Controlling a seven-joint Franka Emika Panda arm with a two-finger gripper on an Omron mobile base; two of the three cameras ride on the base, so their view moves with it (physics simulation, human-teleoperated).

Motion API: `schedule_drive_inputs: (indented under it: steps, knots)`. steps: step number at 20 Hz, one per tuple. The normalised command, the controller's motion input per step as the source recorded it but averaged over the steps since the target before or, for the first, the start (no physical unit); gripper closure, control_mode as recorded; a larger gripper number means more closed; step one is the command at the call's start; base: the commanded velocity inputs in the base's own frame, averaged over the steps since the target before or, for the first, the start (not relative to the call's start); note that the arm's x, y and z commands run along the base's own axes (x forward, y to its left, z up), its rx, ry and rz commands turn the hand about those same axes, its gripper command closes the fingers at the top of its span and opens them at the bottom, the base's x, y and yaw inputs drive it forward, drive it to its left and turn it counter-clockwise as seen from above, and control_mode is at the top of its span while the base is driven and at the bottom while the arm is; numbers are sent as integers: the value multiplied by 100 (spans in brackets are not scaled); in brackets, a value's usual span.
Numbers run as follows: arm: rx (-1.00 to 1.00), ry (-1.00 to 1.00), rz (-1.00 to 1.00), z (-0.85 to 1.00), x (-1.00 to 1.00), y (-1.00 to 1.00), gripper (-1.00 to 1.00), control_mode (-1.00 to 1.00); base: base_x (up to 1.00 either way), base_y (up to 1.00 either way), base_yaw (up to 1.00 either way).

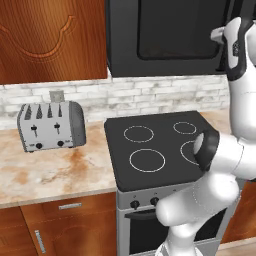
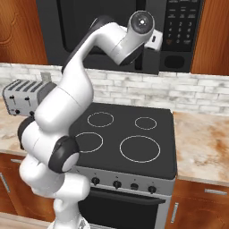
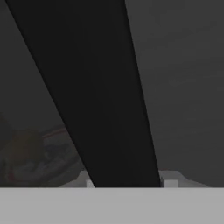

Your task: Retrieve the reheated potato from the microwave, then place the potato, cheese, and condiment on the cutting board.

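Far to the left of the hand and well below it, a silver toaster (image 1: 51, 125) stands on the marbled worktop (image 1: 50, 175) against the brick wall. Nearer, still below the hand, lies the black stove (image 1: 155, 147) with its four ring burners, all bare.

The hand (image 2: 154, 39) is raised high, pressed up against the microwave (image 1: 165, 35) at the seam between the dark glass door and the button keypad (image 2: 181, 22), which sits just to the hand's right. In the hand view a broad black bar, probably the microwave door handle (image 3: 96, 96), runs slantwise straight ahead of the hand, very close, with the two fingertips (image 3: 169, 180) rising on either side of its lower end. Whether they are clenched on it or merely straddle it I cannot tell.

Through the dim glass, ahead and to the left of the handle, a faint golden-brown lump shows on a round plate (image 3: 48, 170); this is likely the potato (image 3: 24, 151), inside the closed microwave.

The step in hand appears to be opening the door. The next move calls for a firm hold on the handle and a pull outward along the door's swing, wide enough to reach the potato.
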Motion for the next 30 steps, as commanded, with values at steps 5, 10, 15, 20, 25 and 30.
schedule_drive_inputs:
  steps: [5,10,15,20,25,30]
  knots:
    - [1,-1,5,-27,-68,31,100,-100,0,0,0]
    - [0,0,3,-23,-70,31,100,-100,0,0,0]
    - [0,0,0,-20,-71,34,100,-100,0,0,0]
    - [0,0,0,-16,-73,28,100,-100,0,0,0]
    - [0,0,0,-11,-74,24,100,-100,0,0,0]
    - [0,0,0,-6,-70,26,100,-100,0,0,0]
